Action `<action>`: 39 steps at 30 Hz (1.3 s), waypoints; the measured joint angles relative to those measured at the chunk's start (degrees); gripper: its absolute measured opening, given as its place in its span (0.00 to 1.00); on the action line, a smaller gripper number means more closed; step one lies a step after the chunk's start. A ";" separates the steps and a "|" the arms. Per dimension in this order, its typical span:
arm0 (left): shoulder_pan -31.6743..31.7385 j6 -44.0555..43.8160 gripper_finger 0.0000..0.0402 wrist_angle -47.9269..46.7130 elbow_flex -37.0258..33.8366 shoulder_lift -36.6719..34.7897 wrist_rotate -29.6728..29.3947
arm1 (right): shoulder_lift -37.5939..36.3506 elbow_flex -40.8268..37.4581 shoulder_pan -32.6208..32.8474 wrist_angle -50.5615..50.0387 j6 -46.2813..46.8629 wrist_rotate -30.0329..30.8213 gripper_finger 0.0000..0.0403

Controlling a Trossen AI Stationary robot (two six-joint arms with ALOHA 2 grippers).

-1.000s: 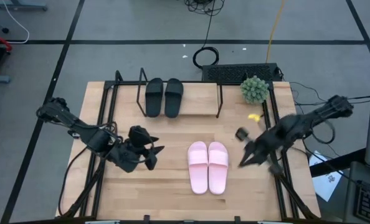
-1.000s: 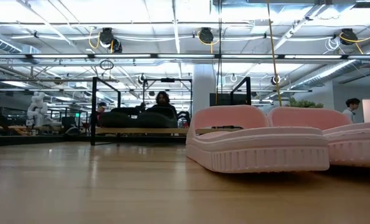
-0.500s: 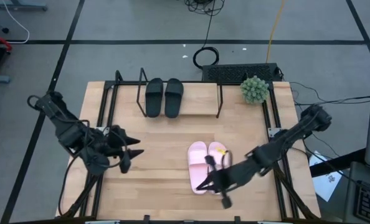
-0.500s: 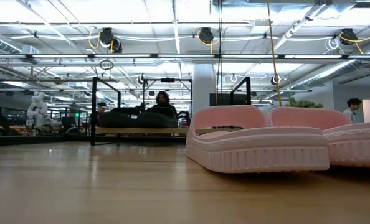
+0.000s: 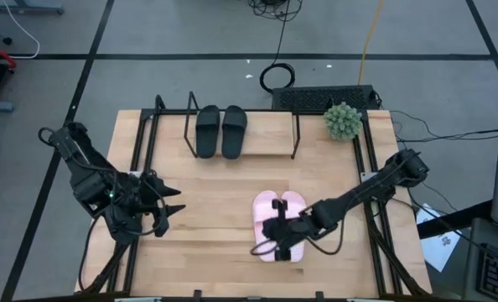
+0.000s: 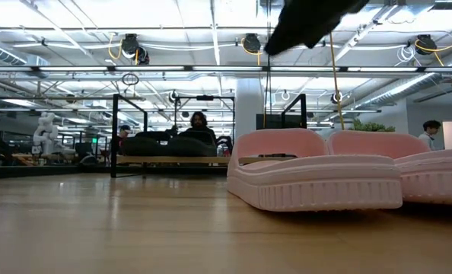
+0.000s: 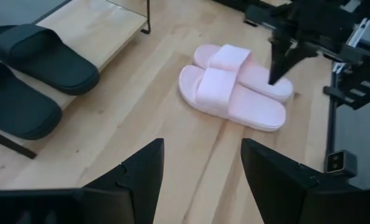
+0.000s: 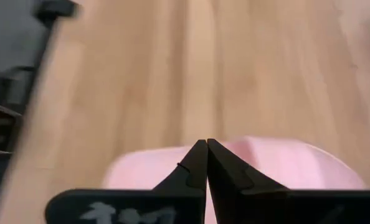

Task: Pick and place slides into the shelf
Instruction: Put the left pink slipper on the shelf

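High view: black slides [image 5: 221, 131] side by side on shelf [image 5: 266, 134] at table [image 5: 215, 252] far edge. Pink slides [image 5: 280, 225] on table centre. Right hand [image 5: 266, 246] over pink pair's near end. Left hand [image 5: 169, 210] near table's left side.

Low view: pink slides [image 6: 317, 179] flat on table, dark arm above.

Left wrist view: left fingers [image 7: 141, 177] spread apart, nothing between.

Right wrist view: right fingers [image 8: 197, 165] pressed together, over pink slide.

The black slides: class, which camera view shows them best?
High view: both black slides show whole, side by side on the shelf. The left wrist view crops them at its edge. The low view shows them small and far; the right wrist view misses them.
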 joint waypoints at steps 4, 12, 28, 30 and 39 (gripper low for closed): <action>0.02 -0.24 0.53 -1.72 0.00 0.00 0.00 | -0.02 0.08 -1.63 -1.69 0.12 0.71 0.00; 0.02 -0.07 0.53 -1.95 0.00 0.00 0.02 | -0.26 0.09 -2.21 -0.67 0.09 0.57 0.00; 0.02 0.17 0.53 -1.94 -0.02 0.00 0.00 | -0.26 0.07 -3.24 4.81 0.04 -2.52 0.00; 0.02 0.17 0.53 -1.93 -0.02 0.00 0.00 | -0.26 0.31 -3.22 4.88 0.66 -2.82 0.01; 0.02 1.20 0.53 -1.93 -0.02 0.00 -0.04 | -0.23 12.44 -1.55 4.01 -1.47 -9.45 0.08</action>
